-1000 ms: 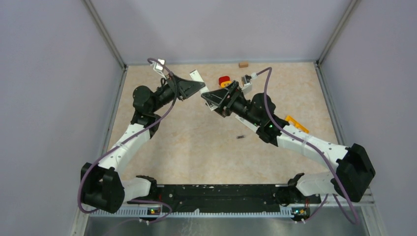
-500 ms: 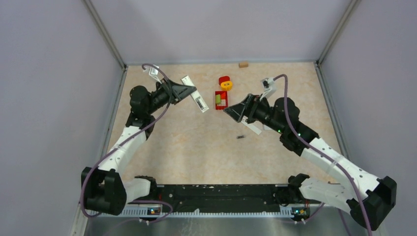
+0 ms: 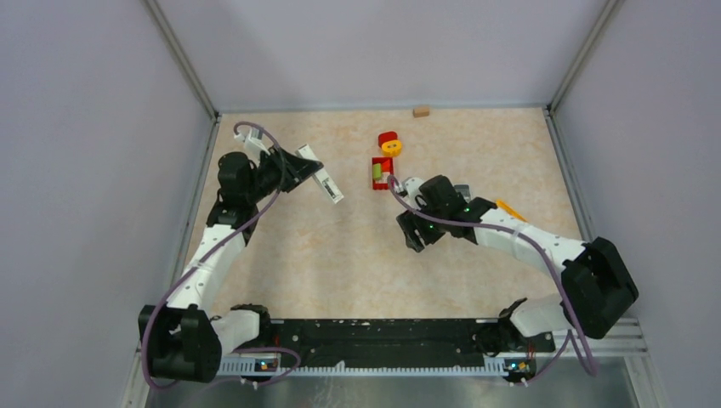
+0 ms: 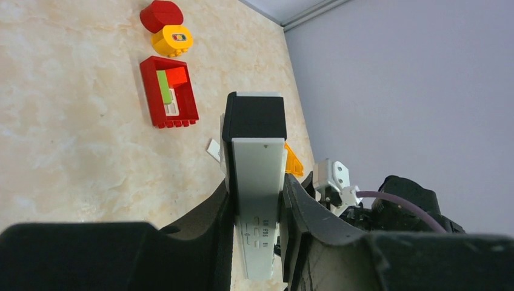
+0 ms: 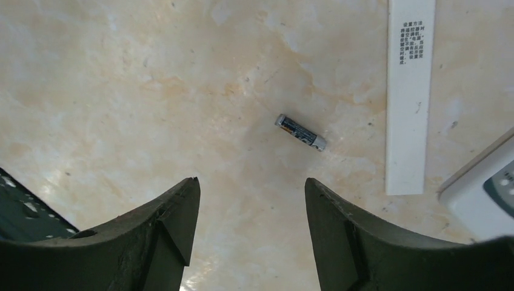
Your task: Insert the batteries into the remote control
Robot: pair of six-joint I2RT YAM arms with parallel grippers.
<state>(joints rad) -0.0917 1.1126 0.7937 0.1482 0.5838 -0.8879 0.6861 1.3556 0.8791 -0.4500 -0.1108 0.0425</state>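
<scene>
My left gripper (image 3: 308, 170) is shut on a white remote control (image 3: 327, 184), held off the table at the back left. In the left wrist view the remote (image 4: 259, 176) stands between my fingers, its far end black (image 4: 254, 116). My right gripper (image 3: 415, 234) is open and empty, pointing down over the middle of the table. In the right wrist view one small dark and blue battery (image 5: 300, 133) lies on the table just ahead of the open jaws (image 5: 251, 182). In the top view this battery is hidden under the right gripper. No other battery shows.
A long white strip (image 5: 410, 91) and the corner of a second white remote (image 5: 485, 194) lie right of the battery. A red tray with blocks (image 3: 382, 172), a red and yellow toy (image 3: 390, 142), a tan block (image 3: 420, 110) and an orange piece (image 3: 511, 209) sit further back.
My right gripper has left the remote and swung down to the battery in mid table. My left gripper has drawn back to the left with the remote.
</scene>
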